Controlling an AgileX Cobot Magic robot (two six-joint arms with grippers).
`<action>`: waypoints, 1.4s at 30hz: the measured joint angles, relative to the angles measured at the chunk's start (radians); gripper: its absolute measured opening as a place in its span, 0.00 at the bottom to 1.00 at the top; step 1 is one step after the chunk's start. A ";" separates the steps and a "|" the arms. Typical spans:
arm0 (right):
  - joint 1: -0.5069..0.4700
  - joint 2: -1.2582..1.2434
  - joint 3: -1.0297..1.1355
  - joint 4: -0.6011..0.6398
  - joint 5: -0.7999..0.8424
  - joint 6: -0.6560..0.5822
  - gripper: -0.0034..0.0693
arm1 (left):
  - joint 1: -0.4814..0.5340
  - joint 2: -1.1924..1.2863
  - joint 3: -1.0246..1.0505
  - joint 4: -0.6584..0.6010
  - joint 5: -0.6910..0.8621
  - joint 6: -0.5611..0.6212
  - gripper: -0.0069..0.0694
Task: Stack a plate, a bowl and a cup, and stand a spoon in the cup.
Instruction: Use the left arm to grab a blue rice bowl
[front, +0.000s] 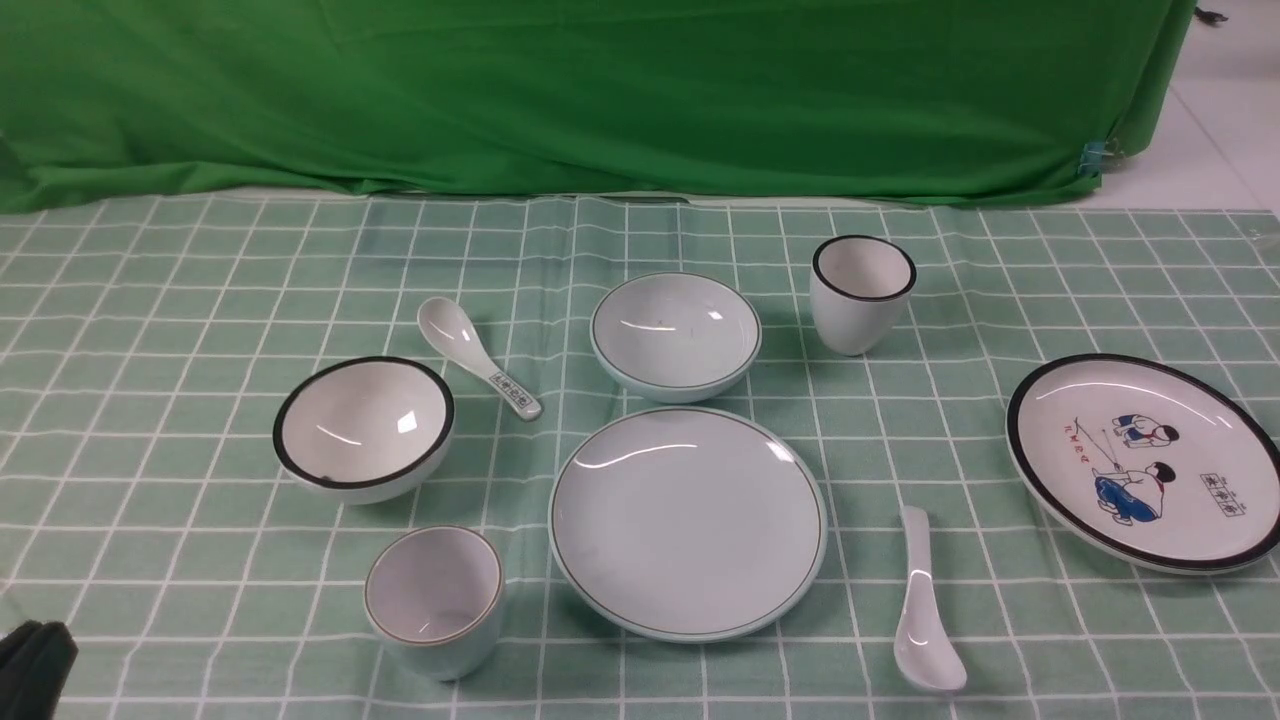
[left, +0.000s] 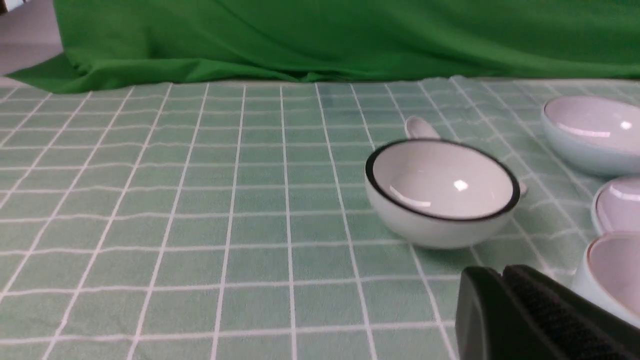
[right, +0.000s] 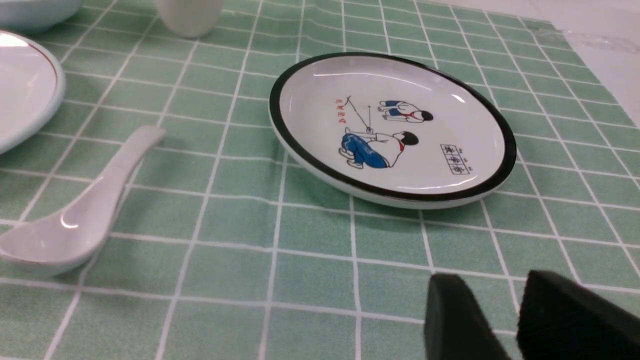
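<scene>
Plate (front: 688, 522) is round, smooth and glossy.

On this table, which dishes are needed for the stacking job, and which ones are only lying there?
Needed for the job:
pale blue-green plate
pale blue-green bowl
pale blue-green cup
plain white spoon

Only lying about:
black-rimmed bowl
black-rimmed cup
cartoon plate
patterned-handle spoon
</scene>
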 joint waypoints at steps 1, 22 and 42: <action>0.000 0.000 0.000 0.000 0.000 0.000 0.38 | 0.000 0.000 0.000 -0.030 -0.026 -0.007 0.11; 0.000 0.000 0.000 0.175 -0.443 0.585 0.38 | 0.000 0.292 -0.489 -0.156 -0.172 -0.489 0.11; 0.200 0.521 -0.810 0.119 0.651 0.227 0.08 | -0.341 1.637 -1.445 -0.017 0.666 -0.159 0.09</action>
